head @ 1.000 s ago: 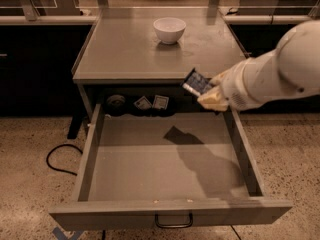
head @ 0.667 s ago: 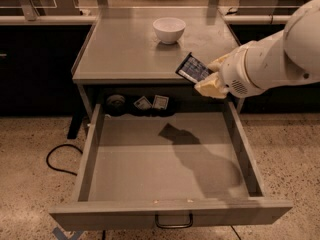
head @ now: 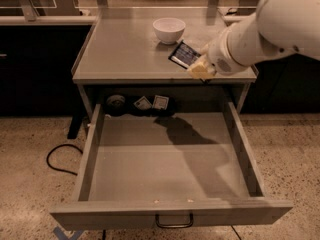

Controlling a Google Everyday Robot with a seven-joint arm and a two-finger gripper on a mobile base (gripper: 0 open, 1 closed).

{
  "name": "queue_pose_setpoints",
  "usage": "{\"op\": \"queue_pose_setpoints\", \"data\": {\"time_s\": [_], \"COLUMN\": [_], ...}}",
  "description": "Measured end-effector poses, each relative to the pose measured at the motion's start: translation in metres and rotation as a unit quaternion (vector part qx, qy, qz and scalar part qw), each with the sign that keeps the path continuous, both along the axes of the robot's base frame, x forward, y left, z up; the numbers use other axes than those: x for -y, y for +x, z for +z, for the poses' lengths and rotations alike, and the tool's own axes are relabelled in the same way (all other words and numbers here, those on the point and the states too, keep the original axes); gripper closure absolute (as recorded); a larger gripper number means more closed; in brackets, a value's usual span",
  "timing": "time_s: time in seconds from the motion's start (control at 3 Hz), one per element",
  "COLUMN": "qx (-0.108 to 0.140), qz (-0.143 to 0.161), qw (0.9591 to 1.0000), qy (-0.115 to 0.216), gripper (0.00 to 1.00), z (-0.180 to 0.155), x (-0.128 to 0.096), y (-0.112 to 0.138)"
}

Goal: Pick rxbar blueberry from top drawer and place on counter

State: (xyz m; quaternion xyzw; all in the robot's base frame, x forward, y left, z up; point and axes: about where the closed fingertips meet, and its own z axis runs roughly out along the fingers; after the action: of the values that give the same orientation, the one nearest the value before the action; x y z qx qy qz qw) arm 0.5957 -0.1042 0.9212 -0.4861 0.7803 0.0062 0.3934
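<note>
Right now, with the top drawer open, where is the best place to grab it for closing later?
Probably the dark wire pull handle, centred on the front of the top drawer. Come from the front, one finger above and one below its horizontal bar, since it stands off the panel. The gripper is over the right front of the counter, shut on the rxbar blueberry, so set that down first.

We can read no word, brand or number anywhere. The bar (head: 183,54) shows a pale patch on its dark wrapper, but we make out no letters there. The gripper (head: 198,69) holds that bar by one end, fingers (head: 201,71) closed on it, over the front right of the tabletop (head: 125,49). Two small packets (head: 160,102) at the back of the drawer (head: 160,169) carry light-and-dark print, which we cannot read.
</note>
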Motion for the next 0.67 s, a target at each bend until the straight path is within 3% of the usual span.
{"op": "queue_pose_setpoints", "data": {"time_s": [0.33,0.67], "qx": [0.0,0.03], "qz": [-0.016,0.007], "qw": [0.9997,0.9995], "qy": [-0.021,-0.011], "gripper": [1.0,1.0], "z": [0.006,0.039], "x": [-0.015,-0.056], "y": [0.076,0.1]}}
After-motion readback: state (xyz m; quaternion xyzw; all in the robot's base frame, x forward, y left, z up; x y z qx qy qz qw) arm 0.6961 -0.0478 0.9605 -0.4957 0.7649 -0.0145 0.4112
